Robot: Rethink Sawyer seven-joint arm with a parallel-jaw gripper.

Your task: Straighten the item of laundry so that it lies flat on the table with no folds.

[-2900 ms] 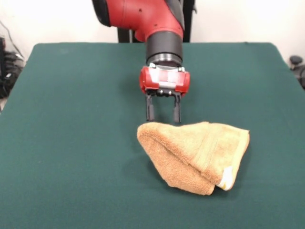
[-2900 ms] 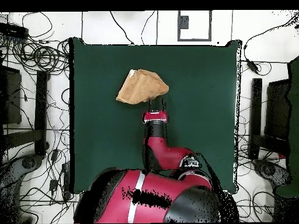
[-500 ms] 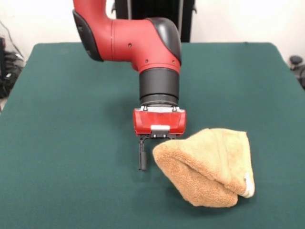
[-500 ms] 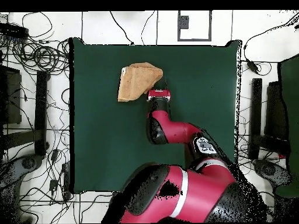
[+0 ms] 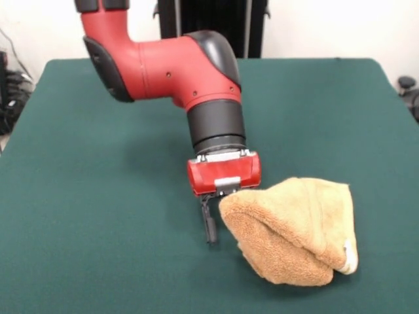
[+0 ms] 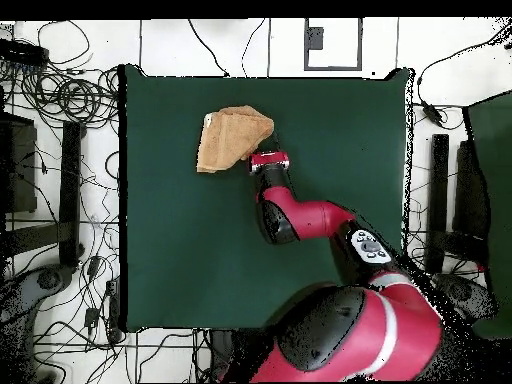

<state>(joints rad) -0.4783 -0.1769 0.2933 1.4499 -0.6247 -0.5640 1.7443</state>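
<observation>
1. The arm (image 5: 157, 65) comes in from the upper left of the front view, bends at a red and black elbow, and slopes down to the tabletop (image 5: 85, 196), wrist tilted steeply. From overhead it reaches up from the base at the bottom right towards the middle of the tabletop (image 6: 340, 150).
2. One arm, one gripper (image 5: 219, 219), one towel (image 5: 294, 229), one tabletop.
3. The gripper sits low, its red housing just above the cloth surface. In the front view one black finger (image 5: 209, 226) shows, pointing down just left of the towel's near fold, its tip at or close to the tabletop. The other finger is hidden behind or in the towel's edge.
4. The jaws are open, not clamped on the towel; only the one finger is plain to see.
5. The towel lies right of the gripper in the front view, bunched and folded over itself in a rounded heap, a small white tag (image 5: 351, 255) at its right end. From overhead the towel (image 6: 228, 138) lies left of the gripper (image 6: 268, 158), in the upper middle of the tabletop.
</observation>
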